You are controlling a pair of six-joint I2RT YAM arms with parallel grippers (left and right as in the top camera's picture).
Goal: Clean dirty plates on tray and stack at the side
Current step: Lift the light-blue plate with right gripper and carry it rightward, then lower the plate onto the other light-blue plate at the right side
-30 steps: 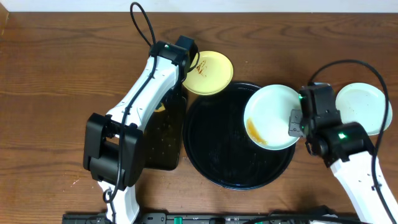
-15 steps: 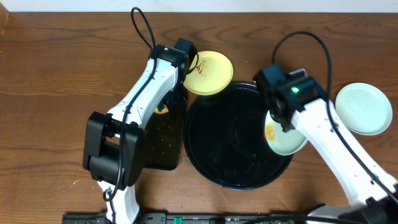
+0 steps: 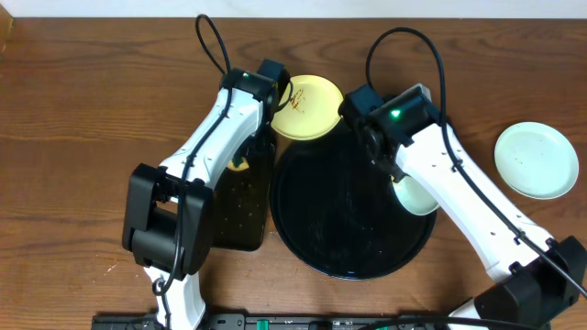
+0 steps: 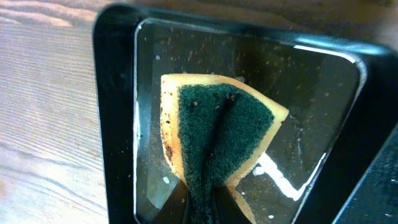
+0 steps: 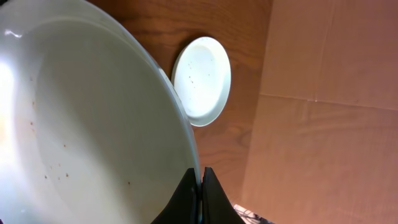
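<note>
My right gripper (image 5: 200, 182) is shut on the rim of a pale mint plate (image 5: 93, 124). It holds the plate tilted steeply on edge above the right half of the round black tray (image 3: 312, 243). In the overhead view only a crescent of this plate (image 3: 417, 194) shows beside my right arm. A second mint plate (image 3: 537, 160) lies on the table at the right and also shows in the right wrist view (image 5: 202, 81). A pale yellow plate (image 3: 310, 108) with a brown smear lies behind the tray. My left gripper (image 4: 205, 208) is shut on a green-and-yellow sponge (image 4: 217, 134).
The sponge hangs over a rectangular black tray (image 3: 240, 206) left of the round tray, also seen in the left wrist view (image 4: 115, 124). My left arm (image 3: 206, 147) stretches over it. A black cable (image 3: 404, 46) loops above my right arm.
My right arm has swung left over the round tray with the mint plate, which went from facing up to tipped on edge. The left arm has not moved.
</note>
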